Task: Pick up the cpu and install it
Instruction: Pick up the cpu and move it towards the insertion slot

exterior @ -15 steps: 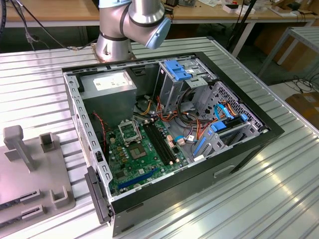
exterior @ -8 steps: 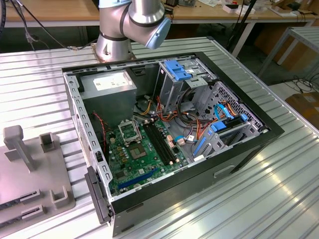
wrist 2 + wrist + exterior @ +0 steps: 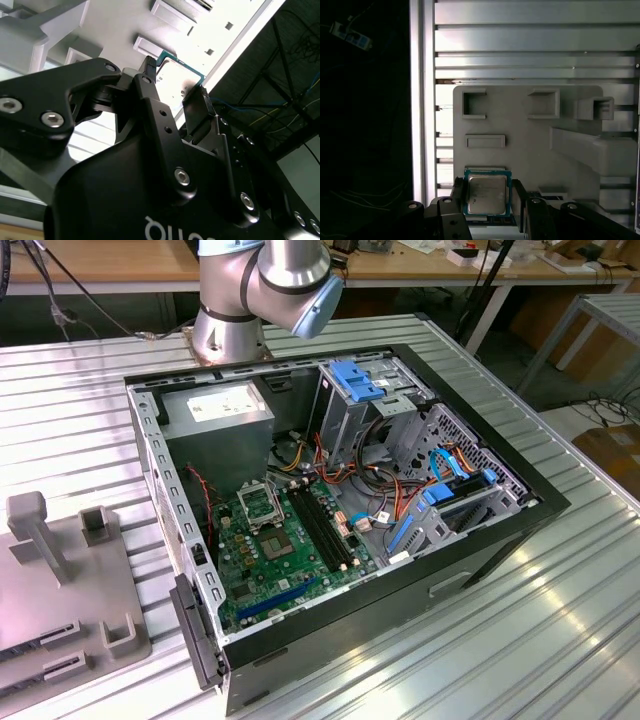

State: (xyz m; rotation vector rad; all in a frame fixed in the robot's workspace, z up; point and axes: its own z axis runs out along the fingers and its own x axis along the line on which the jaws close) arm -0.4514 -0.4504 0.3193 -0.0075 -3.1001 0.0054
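Observation:
The cpu [image 3: 487, 195] is a square chip with a silver lid and a green rim. In both wrist views it sits between the two black fingers of my gripper [image 3: 487, 197], just over the near end of a grey fixture plate [image 3: 520, 145]. The fingers [image 3: 150, 85] press on its opposite edges, so the gripper [image 3: 175, 80] is shut on the cpu [image 3: 177, 75]. In the exterior view the open computer case [image 3: 340, 510] lies on the table, with the motherboard's cpu socket [image 3: 258, 505] bare and far from the chip.
The grey fixture plate [image 3: 60, 590] with raised blocks and slots lies at the exterior view's left, beside the case. The arm's base [image 3: 230, 320] stands behind the case. Cables, drive bays [image 3: 365, 380] and a power supply [image 3: 220, 405] crowd the case. The ribbed metal table [image 3: 500, 640] surrounds everything.

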